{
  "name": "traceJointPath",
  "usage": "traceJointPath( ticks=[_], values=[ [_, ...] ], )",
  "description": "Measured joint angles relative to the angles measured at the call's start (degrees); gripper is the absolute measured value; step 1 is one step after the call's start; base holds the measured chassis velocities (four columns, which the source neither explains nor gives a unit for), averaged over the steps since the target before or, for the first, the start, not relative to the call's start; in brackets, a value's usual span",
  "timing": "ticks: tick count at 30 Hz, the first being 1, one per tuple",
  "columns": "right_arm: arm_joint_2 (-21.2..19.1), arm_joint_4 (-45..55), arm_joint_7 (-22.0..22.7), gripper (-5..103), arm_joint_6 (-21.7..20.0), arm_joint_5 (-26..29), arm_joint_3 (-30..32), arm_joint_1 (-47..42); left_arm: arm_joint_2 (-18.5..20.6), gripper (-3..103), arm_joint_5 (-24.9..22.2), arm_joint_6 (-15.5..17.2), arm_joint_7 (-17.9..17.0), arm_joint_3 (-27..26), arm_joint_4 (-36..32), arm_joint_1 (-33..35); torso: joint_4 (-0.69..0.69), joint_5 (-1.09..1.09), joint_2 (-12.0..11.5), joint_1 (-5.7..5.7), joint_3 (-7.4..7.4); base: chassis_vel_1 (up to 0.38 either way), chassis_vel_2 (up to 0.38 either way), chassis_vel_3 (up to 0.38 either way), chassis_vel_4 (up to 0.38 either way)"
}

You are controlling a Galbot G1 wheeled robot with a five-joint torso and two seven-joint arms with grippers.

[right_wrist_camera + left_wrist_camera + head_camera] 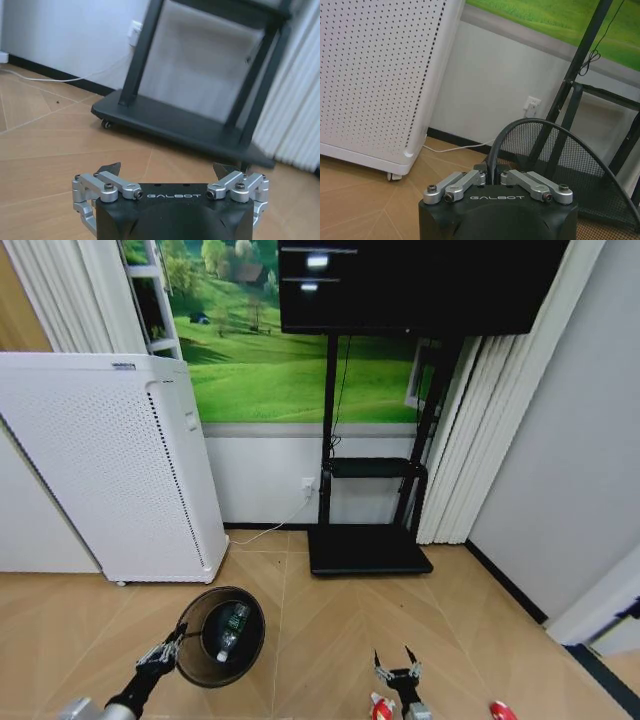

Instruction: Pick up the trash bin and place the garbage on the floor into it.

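Near the white perforated appliance (110, 465), left gripper (165, 650) pinching the trash bin (222, 636) rim, bottle (231, 630) inside, right gripper (396, 663) spread.

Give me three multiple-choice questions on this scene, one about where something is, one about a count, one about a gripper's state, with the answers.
1. Where is the bottle?
A. On the stand's base
B. Inside the trash bin
C. On the floor

2. How many red-and-white pieces lie on the floor?
A. Two
B. Four
C. None

3. The left gripper is:
A. Open, empty
B. Holding the bottle
C. Shut on the bin's rim

Answers: 1 B, head view shows it lying inside the mesh. 2 A, one beside the open right gripper, one farther right. 3 C, left wrist view shows the rim between its fingers.
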Motion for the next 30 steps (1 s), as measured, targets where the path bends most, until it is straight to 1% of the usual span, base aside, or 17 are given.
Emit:
traceJointPath(
  ticks=[2,4,8,9,10,13,14,15,16,17,19,23,24,26,27,28,30],
  values=[
    [-1.4,-0.8,-0.3,100,1.7,-4.1,0.9,1.1,0.0,7,0.0,0.0,0.0,0.0,0.2,0.0,0.03,-0.05,0.0,0.0,0.0,0.0,0.0,0.0,0.0],
    [-2.5,-1.0,-0.5,100,2.2,-6.8,1.2,1.8,-0.1,7,0.0,-0.1,0.1,0.0,0.2,0.0,0.01,-0.01,0.0,0.0,0.0,0.0,0.0,0.0,0.0],
    [-3.3,-1.3,-0.7,100,2.9,-9.0,1.6,2.4,-0.1,7,-0.1,-0.1,0.1,0.1,0.2,0.1,0.02,-0.02,0.0,0.0,0.0,0.0,0.0,0.0,0.0],
    [-4.5,-1.7,-1.2,100,4.9,-12.8,2.3,3.4,-0.1,7,-0.2,-0.2,0.2,0.1,0.3,0.1,0.03,-0.05,0.0,0.0,0.0,0.0,0.0,0.0,0.0],
    [-4.5,-1.7,-1.2,100,4.9,-12.8,2.3,3.4,-0.1,7,-0.2,-0.2,0.2,0.1,0.3,0.1,0.03,-0.05,0.0,0.0,0.0,0.0,0.0,0.0,0.0],
    [-6.2,-0.5,-3.4,100,4.3,-13.5,2.5,2.7,-0.2,7,-0.4,-0.5,0.3,-0.1,0.5,0.2,0.04,-0.02,0.0,0.0,0.0,0.0,0.0,0.0,0.0],
    [-7.7,1.0,-6.6,100,4.8,-15.8,2.9,1.2,-0.2,7,-0.7,-0.9,0.5,-0.3,1.0,0.3,0.01,-0.05,0.0,0.0,0.0,0.0,0.0,0.0,0.0],
    [-7.7,1.0,-6.6,100,4.8,-15.8,2.9,1.2,-0.2,7,-0.7,-0.9,0.5,-0.3,1.0,0.3,0.01,-0.05,0.0,0.0,0.0,0.0,0.0,0.0,0.0],
    [-8.9,0.4,-9.4,100,8.4,-22.0,3.8,1.3,-0.1,7,-0.9,-1.3,0.7,-0.4,1.4,0.4,0.02,-0.04,0.0,0.0,-0.01,0.0,0.0,0.0,0.0],
    [-9.5,-0.3,-10.4,100,9.5,-23.3,4.2,1.5,-0.2,7,-1.2,-1.3,0.7,-0.4,1.4,0.4,0.04,-0.05,0.0,0.0,-0.01,0.0,0.0,0.0,0.0],
    [-9.7,-0.5,-10.6,100,8.8,-21.3,4.2,1.2,-0.3,7,-1.5,-1.4,0.7,-0.4,1.4,0.4,0.04,-0.05,0.0,0.0,-0.01,0.0,0.0,0.0,0.0],
    [-9.5,1.1,-9.4,100,0.4,-7.1,2.9,-0.9,-0.6,7,-2.2,-1.4,0.7,-0.2,1.4,0.6,0.02,-0.03,0.0,0.0,-0.01,0.0,0.0,0.0,0.0],
    [-9.5,1.1,-9.4,100,0.4,-7.1,2.9,-0.9,-0.6,7,-2.2,-1.4,0.7,-0.2,1.4,0.6,0.02,-0.03,0.0,0.0,-0.01,0.0,0.0,0.0,0.0],
    [-9.3,3.2,-9.1,100,-2.3,0.8,2.5,-2.0,-0.6,7,-2.2,-1.5,0.7,0.0,1.3,0.7,0.02,-0.05,0.0,0.0,-0.01,0.0,0.0,0.0,0.0],
    [-9.3,3.2,-9.1,100,-2.3,0.8,2.5,-2.0,-0.6,7,-2.2,-1.5,0.7,0.0,1.3,0.7,0.02,-0.05,0.0,0.0,-0.01,0.0,0.0,0.0,0.0],
    [-9.1,4.9,-8.7,100,-3.9,4.7,2.5,-2.6,-0.8,7,-2.2,-1.5,0.7,0.2,1.3,0.7,0.02,-0.04,0.0,0.0,-0.01,0.0,0.0,0.0,0.0],
    [-8.9,6.0,-8.8,100,-4.7,5.6,2.7,-2.9,-0.8,7,-2.1,-1.5,0.7,0.3,1.2,0.7,0.03,-0.05,0.0,0.0,-0.01,0.0,0.0,0.0,0.0]
  ],
)
